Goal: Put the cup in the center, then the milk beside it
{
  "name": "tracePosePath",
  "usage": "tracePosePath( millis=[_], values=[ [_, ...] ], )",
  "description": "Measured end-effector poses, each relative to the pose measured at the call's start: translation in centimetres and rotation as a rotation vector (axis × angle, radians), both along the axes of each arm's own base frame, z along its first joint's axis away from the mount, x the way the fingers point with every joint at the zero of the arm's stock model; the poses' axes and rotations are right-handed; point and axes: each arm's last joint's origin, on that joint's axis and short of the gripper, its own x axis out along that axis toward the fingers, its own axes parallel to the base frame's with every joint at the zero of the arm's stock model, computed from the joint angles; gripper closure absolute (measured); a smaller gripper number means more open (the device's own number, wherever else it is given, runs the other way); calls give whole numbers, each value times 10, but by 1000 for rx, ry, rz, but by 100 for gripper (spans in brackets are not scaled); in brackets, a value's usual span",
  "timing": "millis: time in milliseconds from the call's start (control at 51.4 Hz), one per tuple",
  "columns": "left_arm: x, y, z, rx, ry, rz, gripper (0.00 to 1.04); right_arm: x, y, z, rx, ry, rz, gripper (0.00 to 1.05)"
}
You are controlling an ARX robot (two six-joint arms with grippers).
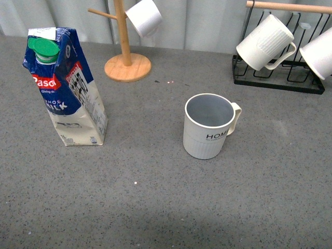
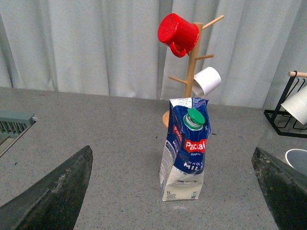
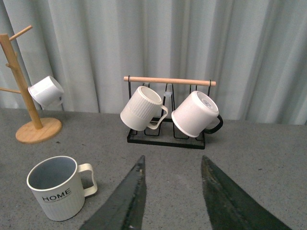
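Note:
The cup (image 1: 209,126) is a cream ribbed mug with a grey inside and black "HOME" lettering; it stands upright near the table's middle, handle to the right. It shows again in the right wrist view as the cup (image 3: 56,187). The milk (image 1: 65,88), a blue-and-white carton with a green cap, stands at the left, well apart from the cup, and also appears as the milk (image 2: 186,149). My left gripper (image 2: 175,179) is wide open, short of the carton. My right gripper (image 3: 172,165) is open over bare table beside the cup. Neither arm shows in the front view.
A wooden mug tree (image 1: 127,61) with a small white cup (image 1: 144,16) stands at the back; a red mug (image 2: 178,33) hangs higher on it. A black wire rack (image 1: 277,78) at the back right holds two white mugs, one ribbed and one smooth with a black handle. A grey-green tray edge (image 2: 14,124) lies far left.

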Motion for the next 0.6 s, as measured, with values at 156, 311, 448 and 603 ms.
tracePosePath(
  millis=[156,311,448,603],
  values=[
    [0,0,0,0,0,0,7,0,0,0,0,0,0,44],
    [0,0,0,0,0,0,7,0,0,0,0,0,0,19],
    [0,0,0,0,0,0,7,0,0,0,1,0,0,9],
    [0,0,0,0,0,0,7,0,0,0,1,0,0,9]
  ],
)
